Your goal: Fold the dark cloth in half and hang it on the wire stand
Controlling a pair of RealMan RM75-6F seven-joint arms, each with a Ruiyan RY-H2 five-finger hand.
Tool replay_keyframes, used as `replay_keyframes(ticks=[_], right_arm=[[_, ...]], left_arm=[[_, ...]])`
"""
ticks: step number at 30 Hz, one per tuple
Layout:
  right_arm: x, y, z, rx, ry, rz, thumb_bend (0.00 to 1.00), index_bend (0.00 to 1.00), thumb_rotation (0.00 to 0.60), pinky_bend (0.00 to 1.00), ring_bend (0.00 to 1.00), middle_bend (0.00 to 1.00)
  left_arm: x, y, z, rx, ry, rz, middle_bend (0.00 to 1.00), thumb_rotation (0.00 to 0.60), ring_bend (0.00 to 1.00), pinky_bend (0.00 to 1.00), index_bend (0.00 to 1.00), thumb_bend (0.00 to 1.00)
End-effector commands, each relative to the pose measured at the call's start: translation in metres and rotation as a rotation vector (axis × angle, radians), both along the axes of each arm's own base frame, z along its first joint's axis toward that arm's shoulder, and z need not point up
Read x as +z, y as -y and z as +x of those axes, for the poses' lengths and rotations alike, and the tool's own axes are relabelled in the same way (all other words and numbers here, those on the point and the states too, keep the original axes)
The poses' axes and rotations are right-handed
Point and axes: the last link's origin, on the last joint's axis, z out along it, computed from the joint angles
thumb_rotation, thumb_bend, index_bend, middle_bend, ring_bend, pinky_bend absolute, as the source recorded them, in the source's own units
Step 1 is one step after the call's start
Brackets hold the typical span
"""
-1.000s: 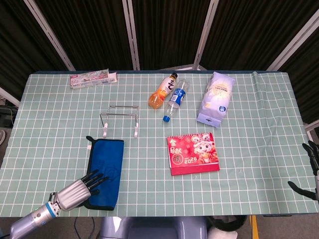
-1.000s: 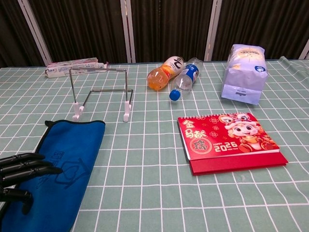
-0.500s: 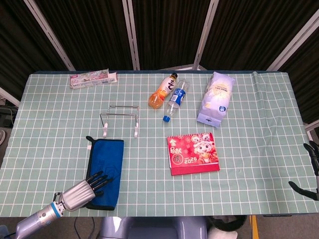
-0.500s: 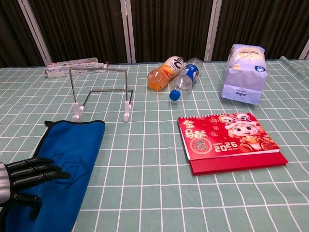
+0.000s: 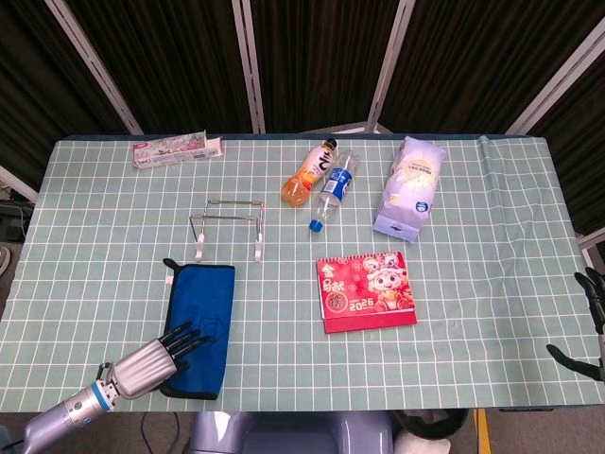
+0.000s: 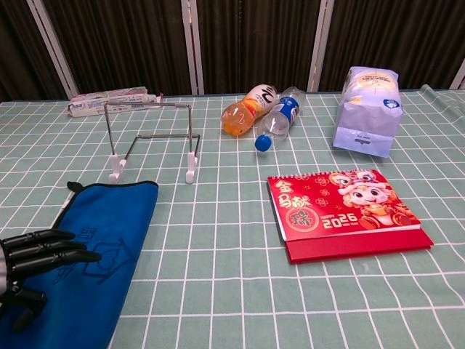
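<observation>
Blue cloth (image 5: pixel 201 326) lies under the open, empty left hand (image 5: pixel 163 350); only the head view shows the right hand (image 5: pixel 588 326), state unclear

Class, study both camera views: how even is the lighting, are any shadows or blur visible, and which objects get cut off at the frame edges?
Head view: even, soft light, sharp throughout, only faint shadows; the right robot hand is cropped at the frame edge. Chest view: equally even and sharp, a thin shadow under the calendar; the left robot hand and blue cloth run off the frame.

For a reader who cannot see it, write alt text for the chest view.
A black robot left hand reaches over the near end of a blue cloth lying flat on a green checked table. Behind stands an empty wire stand.
</observation>
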Motion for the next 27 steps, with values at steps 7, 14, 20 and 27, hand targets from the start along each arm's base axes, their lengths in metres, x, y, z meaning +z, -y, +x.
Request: replay_keyframes(ticks=[7,14,20,27], right_arm=[[-0.001,0.0,0.001,-0.002,-0.004,0.004,0.0,0.01,0.6,0.0,0.0,0.0],[-0.002,0.0,0.001,-0.005,-0.009,0.005,0.0,0.01,0.6,0.0,0.0,0.0],[-0.003,0.0,0.001,-0.006,-0.011,0.008,0.0,0.01,0.6,0.0,0.0,0.0],[-0.004,0.0,0.001,-0.009,-0.015,0.012,0.0,0.01,0.6,0.0,0.0,0.0]], left_arm=[[0.006,-0.002,-0.005,-0.012,-0.03,0.01,0.0,0.6,0.0,0.0,0.66,0.45],[0.012,-0.003,-0.011,-0.022,-0.065,0.016,0.0,0.6,0.0,0.0,0.66,0.45],[0.015,-0.003,-0.017,-0.039,-0.103,0.021,0.0,0.6,0.0,0.0,0.52,0.44],[0.026,-0.005,-0.02,-0.022,-0.089,0.032,0.0,0.6,0.0,0.0,0.0,0.08]])
